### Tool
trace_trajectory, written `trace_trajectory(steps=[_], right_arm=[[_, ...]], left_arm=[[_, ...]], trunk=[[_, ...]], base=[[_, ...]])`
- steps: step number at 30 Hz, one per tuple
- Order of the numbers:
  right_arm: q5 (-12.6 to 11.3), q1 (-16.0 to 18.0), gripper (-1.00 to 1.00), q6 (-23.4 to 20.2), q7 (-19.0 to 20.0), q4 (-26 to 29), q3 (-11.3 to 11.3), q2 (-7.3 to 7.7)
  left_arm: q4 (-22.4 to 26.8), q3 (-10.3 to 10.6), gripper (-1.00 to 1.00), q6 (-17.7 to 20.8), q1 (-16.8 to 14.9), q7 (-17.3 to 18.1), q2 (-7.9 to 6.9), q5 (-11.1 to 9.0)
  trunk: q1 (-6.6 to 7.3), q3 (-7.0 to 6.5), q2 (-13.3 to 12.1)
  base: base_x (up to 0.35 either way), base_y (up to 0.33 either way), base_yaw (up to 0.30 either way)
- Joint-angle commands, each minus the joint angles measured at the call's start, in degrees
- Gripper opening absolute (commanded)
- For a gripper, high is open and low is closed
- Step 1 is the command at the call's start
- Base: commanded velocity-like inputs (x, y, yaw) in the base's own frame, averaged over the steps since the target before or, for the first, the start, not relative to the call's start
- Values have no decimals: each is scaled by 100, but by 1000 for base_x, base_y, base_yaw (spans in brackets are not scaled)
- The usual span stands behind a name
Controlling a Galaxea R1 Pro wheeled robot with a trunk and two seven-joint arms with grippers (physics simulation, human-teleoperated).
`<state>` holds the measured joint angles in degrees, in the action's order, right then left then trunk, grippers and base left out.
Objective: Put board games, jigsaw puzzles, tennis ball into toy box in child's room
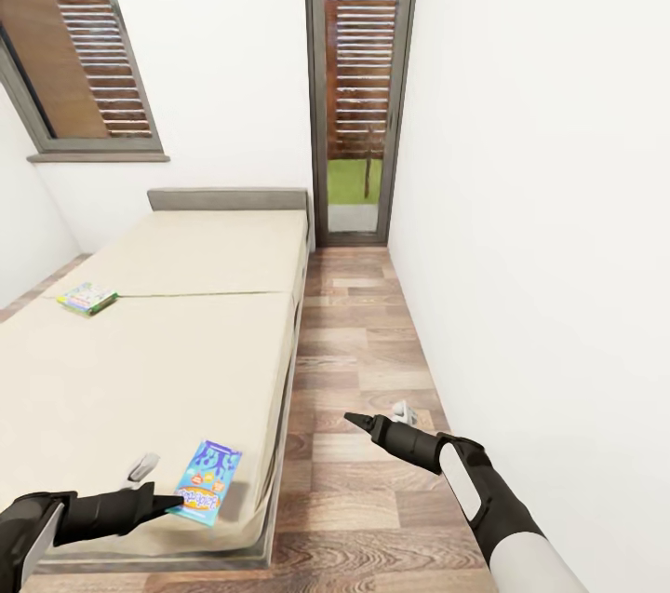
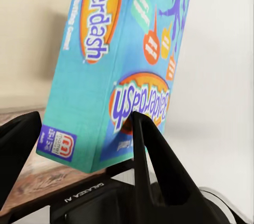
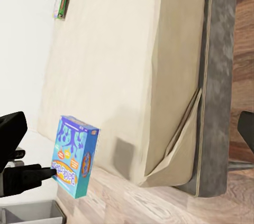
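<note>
Nearby, beige bed (image 1: 167, 342), plank floor (image 1: 363, 360); left gripper (image 1: 172, 502) grasping blue board game (image 1: 208, 479).

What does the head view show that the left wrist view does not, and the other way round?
Head view alone: the second game farther up the bed, the windows, the right tool.
Left wrist view alone: the cover's printed title and a finger against the box.
Both: the blue game at the left tool.
</note>
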<state>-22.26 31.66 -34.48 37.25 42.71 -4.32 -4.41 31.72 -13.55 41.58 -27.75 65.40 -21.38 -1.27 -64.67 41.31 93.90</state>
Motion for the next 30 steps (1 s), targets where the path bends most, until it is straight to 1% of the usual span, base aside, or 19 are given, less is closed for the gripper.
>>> trace_trajectory(steps=[1, 7, 9, 12, 14, 17, 19, 20, 22, 26, 30], right_arm=[[-15, 2, 100, -41, 11, 1, -25, -6], [-15, 6, 100, -41, 11, 1, -25, 0], [-15, 2, 100, -41, 11, 1, -25, 1], [-15, 2, 100, -41, 11, 1, -25, 8], [-19, 2, 100, -41, 11, 2, -25, 16], [-22, 1, 100, -41, 17, 7, -25, 22], [-23, 0, 100, -38, 16, 8, -25, 16], [-24, 0, 100, -9, 13, 9, -25, -4], [-24, 1, 100, 27, 12, 9, -25, -25], [-19, -1, 100, 59, 11, 9, -23, -43], [-23, -1, 100, 75, 11, 9, -24, -45]], left_arm=[[2, -7, -100, 54, -2, 20, -1, -5], [168, -19, -100, 151, -2, 81, -33, -35], [247, -30, -100, 242, -2, 167, -47, -42], [366, -37, -100, 388, -2, 385, -87, -41], [493, -44, -100, 487, -4, 606, -165, -41], [689, -49, -100, 625, -12, 989, -336, -38], [732, -50, -100, 678, -38, 1135, -403, -36], [770, -49, -100, 745, -117, 1338, -493, -33], [789, -46, -100, 790, -205, 1512, -564, -20], [799, -43, -100, 826, -289, 1691, -649, -3], [803, -43, -100, 838, -311, 1743, -678, -5]], trunk=[[23, -13, -39], [155, -121, -280], [199, -157, -360], [265, -211, -480], [309, -247, -561], [374, -301, -681], [418, -337, -761], [440, -354, -801], [484, -390, -881], [572, -462, -1042], [660, -534, -1202]], base=[[0, 0, 0], [0, 0, 0], [0, 0, 0], [0, 0, 0], [0, 0, 0], [0, 0, 0], [0, 0, 0], [0, 0, 0], [0, 0, 0], [-19, 0, 0], [-202, 0, 0]])
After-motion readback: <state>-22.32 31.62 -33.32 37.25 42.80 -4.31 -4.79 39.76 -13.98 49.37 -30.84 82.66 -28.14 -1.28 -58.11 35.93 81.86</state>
